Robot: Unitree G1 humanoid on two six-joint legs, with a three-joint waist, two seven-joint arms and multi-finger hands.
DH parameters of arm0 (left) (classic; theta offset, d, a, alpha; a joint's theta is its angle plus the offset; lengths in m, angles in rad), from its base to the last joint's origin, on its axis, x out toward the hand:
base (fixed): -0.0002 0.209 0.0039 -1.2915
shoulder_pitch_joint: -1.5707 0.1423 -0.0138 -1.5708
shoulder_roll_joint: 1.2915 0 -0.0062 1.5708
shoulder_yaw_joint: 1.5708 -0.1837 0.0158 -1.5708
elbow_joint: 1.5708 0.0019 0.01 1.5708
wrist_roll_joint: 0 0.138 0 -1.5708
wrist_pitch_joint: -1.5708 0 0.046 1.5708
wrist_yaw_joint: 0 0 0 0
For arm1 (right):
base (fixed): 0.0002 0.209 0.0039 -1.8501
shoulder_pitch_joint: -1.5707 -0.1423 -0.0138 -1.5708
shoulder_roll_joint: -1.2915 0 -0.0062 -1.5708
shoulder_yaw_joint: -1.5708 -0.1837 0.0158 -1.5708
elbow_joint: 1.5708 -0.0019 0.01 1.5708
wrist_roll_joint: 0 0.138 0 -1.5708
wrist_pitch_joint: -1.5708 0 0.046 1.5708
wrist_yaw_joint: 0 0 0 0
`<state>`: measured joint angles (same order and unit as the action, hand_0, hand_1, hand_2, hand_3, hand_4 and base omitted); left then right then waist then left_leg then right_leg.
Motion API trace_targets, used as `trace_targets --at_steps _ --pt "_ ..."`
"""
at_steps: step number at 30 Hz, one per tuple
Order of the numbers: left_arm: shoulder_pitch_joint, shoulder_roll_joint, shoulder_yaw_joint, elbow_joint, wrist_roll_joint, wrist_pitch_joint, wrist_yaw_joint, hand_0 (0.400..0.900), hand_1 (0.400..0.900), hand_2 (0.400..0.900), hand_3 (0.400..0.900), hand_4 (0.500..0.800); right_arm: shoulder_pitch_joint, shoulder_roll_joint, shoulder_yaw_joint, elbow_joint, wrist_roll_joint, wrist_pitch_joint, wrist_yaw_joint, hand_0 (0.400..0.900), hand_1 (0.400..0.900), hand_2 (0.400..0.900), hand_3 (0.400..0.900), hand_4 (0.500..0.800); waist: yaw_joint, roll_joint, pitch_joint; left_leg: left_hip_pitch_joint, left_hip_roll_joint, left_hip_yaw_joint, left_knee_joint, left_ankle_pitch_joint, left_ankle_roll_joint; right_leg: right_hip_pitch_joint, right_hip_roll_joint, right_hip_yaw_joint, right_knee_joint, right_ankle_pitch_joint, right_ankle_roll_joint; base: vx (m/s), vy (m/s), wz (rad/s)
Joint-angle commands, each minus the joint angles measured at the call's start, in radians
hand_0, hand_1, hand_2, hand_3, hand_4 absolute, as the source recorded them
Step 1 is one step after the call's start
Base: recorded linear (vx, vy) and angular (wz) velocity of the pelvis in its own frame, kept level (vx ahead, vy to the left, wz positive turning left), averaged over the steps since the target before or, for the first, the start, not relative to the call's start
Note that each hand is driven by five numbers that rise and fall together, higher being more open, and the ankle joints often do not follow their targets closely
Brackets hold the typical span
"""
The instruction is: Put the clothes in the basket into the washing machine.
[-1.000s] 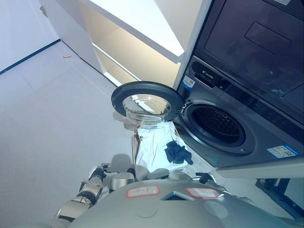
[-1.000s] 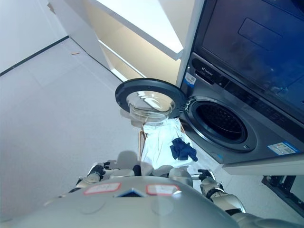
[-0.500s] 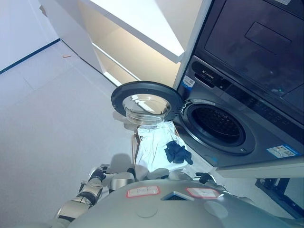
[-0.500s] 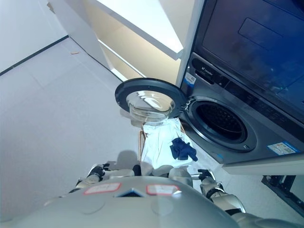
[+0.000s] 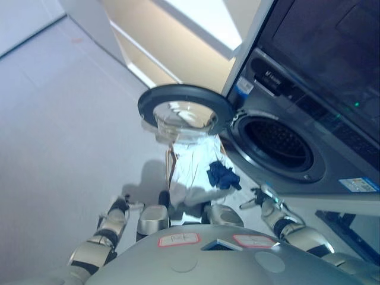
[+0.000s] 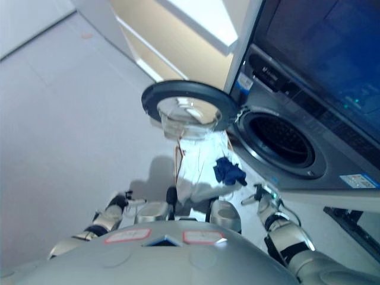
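Note:
The basket [image 5: 168,173] stands on the floor in front of the washing machine, under its open round door [image 5: 184,110]. It holds white cloth [image 5: 193,172] with a dark blue garment [image 5: 222,176] lying on top. The drum opening [image 5: 279,145] is dark and looks empty. My left hand [image 5: 122,206] is low on the floor side, left of the basket, open and empty. My right hand [image 5: 260,199] is right of the basket, below the machine's front, open and empty. Neither hand touches the basket or the clothes.
The glass-fronted door [image 6: 190,110] swings out over the basket's far end. A second dark appliance [image 5: 332,41] sits above the washer. A light cabinet [image 5: 178,41] stands to the left of the machines. Pale floor [image 5: 59,119] spreads to the left.
The camera has shifted, so the whole scene sits differently. More of my right forearm and hand shows beside the basket. The clothes and the door have not moved.

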<state>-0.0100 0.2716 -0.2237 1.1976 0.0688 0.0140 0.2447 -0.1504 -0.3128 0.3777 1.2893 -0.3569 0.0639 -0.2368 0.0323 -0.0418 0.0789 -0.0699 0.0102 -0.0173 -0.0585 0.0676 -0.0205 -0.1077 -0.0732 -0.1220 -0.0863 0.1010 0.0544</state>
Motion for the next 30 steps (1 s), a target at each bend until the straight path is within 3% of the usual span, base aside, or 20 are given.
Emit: trace_targets --at_steps 1,6,17,18,19,20,24,30 --pt "-0.024 0.012 0.065 -0.13 -0.104 -0.089 0.143 0.9 0.9 0.9 0.9 0.8 -0.099 -0.087 0.066 -0.067 -0.061 -0.012 -0.121 0.9 0.9 0.9 0.9 0.8 0.03 0.027 0.154 -0.116 -0.028 -0.041 0.043 0.003 -0.008 -0.073 0.009 -0.024 0.147 -0.061 0.038 -0.27 -0.039 0.15" --pt "0.027 -0.017 0.057 -0.179 -0.145 -0.107 0.216 0.9 0.9 0.9 0.9 0.8 -0.051 -0.092 0.081 -0.198 -0.117 0.0 -0.237 0.9 0.9 0.9 0.9 0.8 0.02 0.034 0.234 -0.329 -0.038 -0.043 0.167 0.008 -0.004 -0.281 -0.003 -0.042 0.274 -0.081 0.028 -0.17 -0.007 0.04" --pt "-0.02 0.013 0.055 -0.337 -0.179 -0.133 0.368 0.9 0.9 0.9 0.9 0.8 -0.118 -0.151 0.09 -0.271 -0.165 0.039 -0.425 0.9 0.9 0.9 0.9 0.8 -0.001 0.069 0.307 -0.735 -0.061 -0.051 0.453 -0.045 -0.018 -0.66 -0.059 -0.073 0.567 -0.146 0.022 -0.08 -0.014 0.17" --pt "-0.104 0.005 -0.016 -0.273 -0.167 -0.138 0.354 0.9 0.9 0.9 0.9 0.8 -0.349 -0.1 0.147 -0.08 -0.115 0.088 -0.42 0.9 0.9 0.9 0.9 0.8 0.035 0.089 0.304 -0.753 -0.07 -0.055 0.488 -0.086 -0.025 -0.679 -0.072 -0.076 0.607 -0.184 0.03 0.05 -0.044 0.35" --pt "-0.11 0.027 -0.003 -0.258 -0.185 -0.13 0.362 0.9 0.9 0.9 0.9 0.8 -0.428 -0.176 0.164 -0.08 -0.104 0.086 -0.393 0.9 0.9 0.9 0.9 0.8 0.046 0.095 0.297 -0.781 -0.073 -0.063 0.503 -0.088 -0.024 -0.711 -0.078 -0.083 0.637 -0.192 0.029 0.06 -0.054 0.37" --pt "-0.125 0.033 0.015 -0.261 -0.203 -0.119 0.359 0.9 0.9 0.9 0.9 0.8 -0.481 -0.188 0.171 -0.102 -0.106 0.078 -0.384 0.9 0.9 0.9 0.9 0.8 0.053 0.1 0.298 -0.804 -0.068 -0.058 0.515 -0.09 -0.026 -0.732 -0.081 -0.078 0.656 -0.201 0.028 -0.02 -0.007 0.2" --pt "-0.087 0.047 0.045 -0.371 -0.203 -0.122 0.38 0.9 0.9 0.9 0.9 0.8 -0.578 -0.223 0.173 -0.057 -0.098 0.093 -0.407 0.9 0.9 0.9 0.9 0.8 0.088 0.125 0.303 -0.889 -0.072 -0.052 0.568 -0.104 -0.023 -0.817 -0.093 -0.079 0.732 -0.219 0.029 -0.01 0.015 0.06" --pt "-0.073 0.05 0.019 -0.399 -0.183 -0.115 0.395 0.9 0.9 0.9 0.9 0.8 -0.671 -0.266 0.182 -0.025 -0.121 0.117 -0.435 0.9 0.9 0.9 0.9 0.8 0.101 0.133 0.306 -0.925 -0.086 -0.057 0.602 -0.126 -0.018 -0.851 -0.102 -0.083 0.77 -0.254 0.023 0.04 0.002 0.06"
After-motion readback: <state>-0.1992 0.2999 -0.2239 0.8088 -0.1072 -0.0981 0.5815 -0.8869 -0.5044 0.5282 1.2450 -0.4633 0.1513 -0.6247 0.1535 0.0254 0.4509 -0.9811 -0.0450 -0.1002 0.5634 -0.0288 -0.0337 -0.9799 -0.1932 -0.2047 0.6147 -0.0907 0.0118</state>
